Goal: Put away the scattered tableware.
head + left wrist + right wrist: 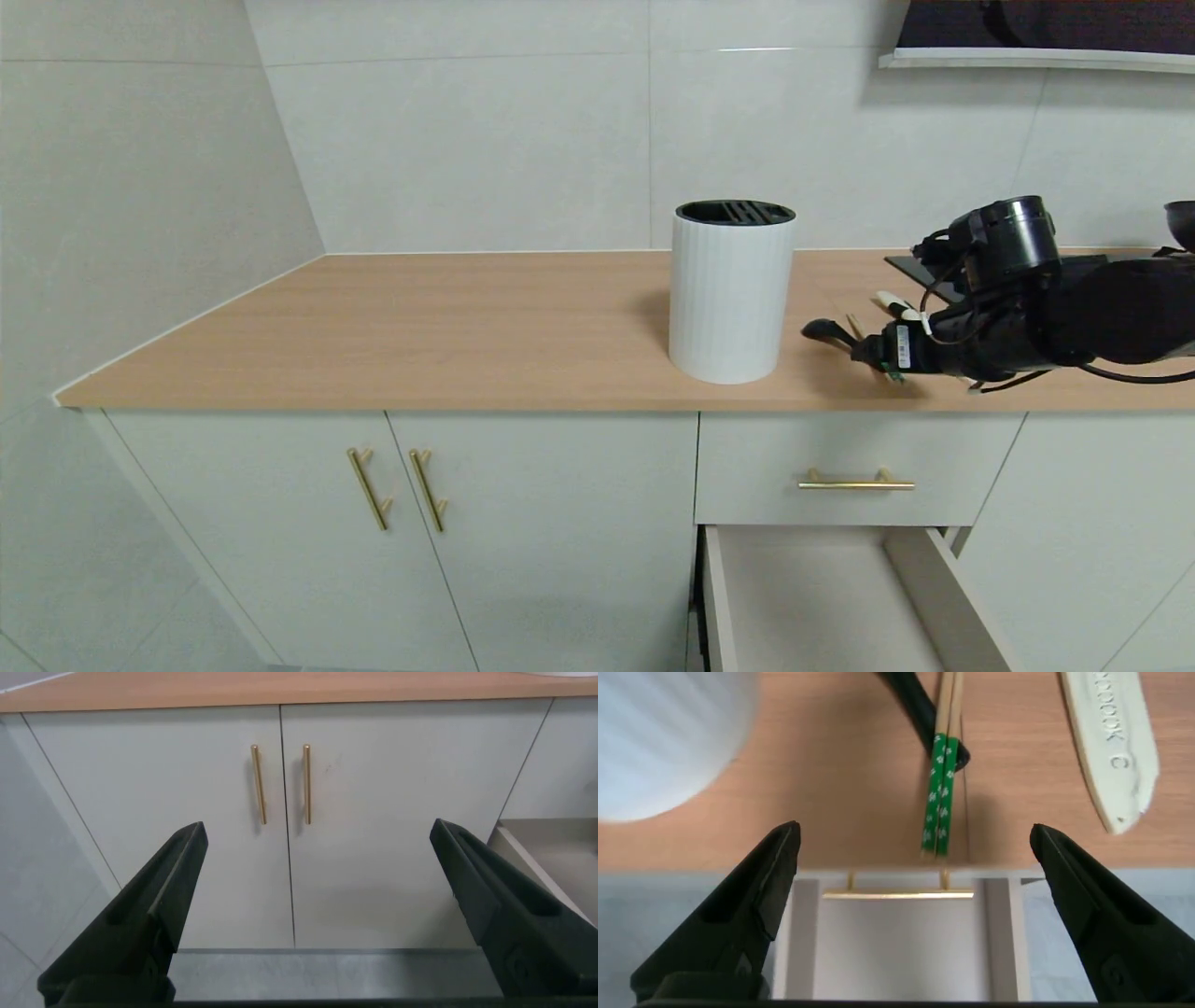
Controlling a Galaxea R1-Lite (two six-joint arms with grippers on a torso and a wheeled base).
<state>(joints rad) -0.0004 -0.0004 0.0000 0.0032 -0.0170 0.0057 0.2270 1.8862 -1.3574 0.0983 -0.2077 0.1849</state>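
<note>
The light is bright and even and seems to come from above, leaving only a mild sheen on the wall tiles [467, 140] far behind the right gripper [915, 833]. The white holder [730, 299] just beside this gripper throws a soft shadow on the countertop [420, 327], on its side away from the gripper. The open drawer [803, 597] below the gripper lies in slightly dimmer light.

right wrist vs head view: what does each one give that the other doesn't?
Right wrist view adds: the green-patterned ends of the chopsticks near the countertop edge, ahead of the open right gripper.
Head view adds: the black slotted top of the white holder, and the double cabinet doors under the countertop.
Shared: the holder, the countertop, a black-handled utensil, a white utensil, the gold drawer handle and the open drawer below it.
</note>
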